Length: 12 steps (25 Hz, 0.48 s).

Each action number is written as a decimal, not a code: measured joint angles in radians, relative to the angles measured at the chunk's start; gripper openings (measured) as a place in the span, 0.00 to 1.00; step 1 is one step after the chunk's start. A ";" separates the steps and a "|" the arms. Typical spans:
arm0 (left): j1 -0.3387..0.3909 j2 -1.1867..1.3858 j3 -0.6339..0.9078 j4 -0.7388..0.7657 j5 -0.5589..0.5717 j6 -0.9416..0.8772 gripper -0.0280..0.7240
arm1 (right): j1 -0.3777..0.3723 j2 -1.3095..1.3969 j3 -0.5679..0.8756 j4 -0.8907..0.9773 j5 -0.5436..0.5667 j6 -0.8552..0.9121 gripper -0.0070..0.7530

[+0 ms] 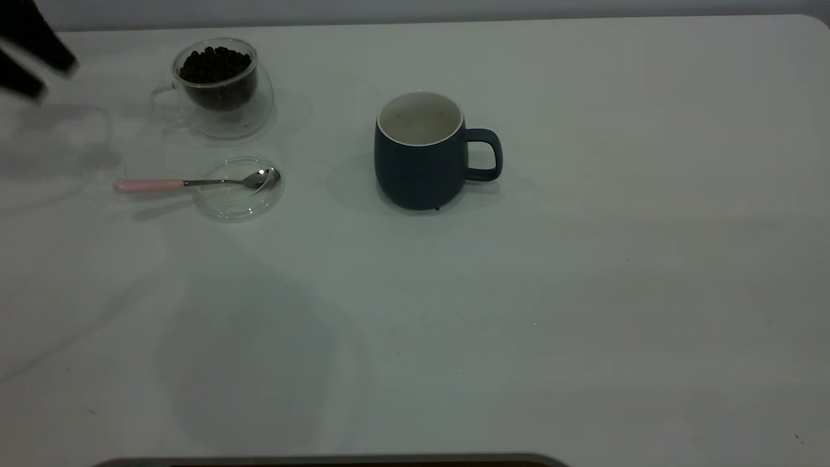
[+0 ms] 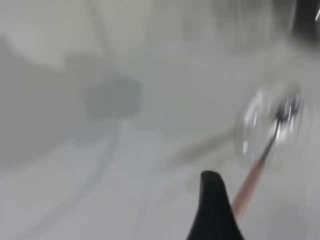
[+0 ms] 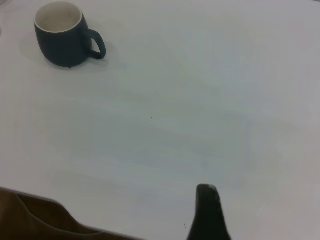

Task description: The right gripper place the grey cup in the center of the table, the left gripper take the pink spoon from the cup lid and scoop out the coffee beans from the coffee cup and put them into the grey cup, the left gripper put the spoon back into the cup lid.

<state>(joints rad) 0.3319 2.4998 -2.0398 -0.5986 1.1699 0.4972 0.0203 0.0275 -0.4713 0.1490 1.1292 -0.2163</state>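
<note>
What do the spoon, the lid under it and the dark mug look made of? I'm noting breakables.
The pink spoon: shiny bowl and neck, probably metal; the matte pale pink handle could be plastic or ceramic. The cup lid: see-through with bright rim glints, likely glass. The grey cup: opaque matte blue-grey outside, white inside, probably glazed ceramic.

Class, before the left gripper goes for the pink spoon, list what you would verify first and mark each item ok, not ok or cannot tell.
1. Grey cup upright mid-table, apart from the other things: ok.
2. Pink spoon bowl on the cup lid, handle overhanging toward the left gripper: ok.
3. Coffee beans in the coffee cup: ok.
4. Left gripper open: cannot tell.
5. Right gripper away from the grey cup: ok.
</note>
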 joint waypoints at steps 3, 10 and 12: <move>-0.011 -0.070 -0.088 0.051 0.000 -0.098 0.82 | 0.000 0.000 0.000 0.000 0.000 0.000 0.78; -0.139 -0.335 -0.102 0.223 0.000 -0.216 0.82 | 0.000 0.000 0.000 0.000 0.000 0.000 0.78; -0.194 -0.410 -0.102 0.269 0.000 -0.232 0.82 | 0.000 0.000 0.000 0.000 0.000 0.000 0.78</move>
<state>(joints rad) 0.1378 2.0899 -2.1419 -0.3294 1.1699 0.2650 0.0203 0.0275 -0.4713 0.1490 1.1292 -0.2163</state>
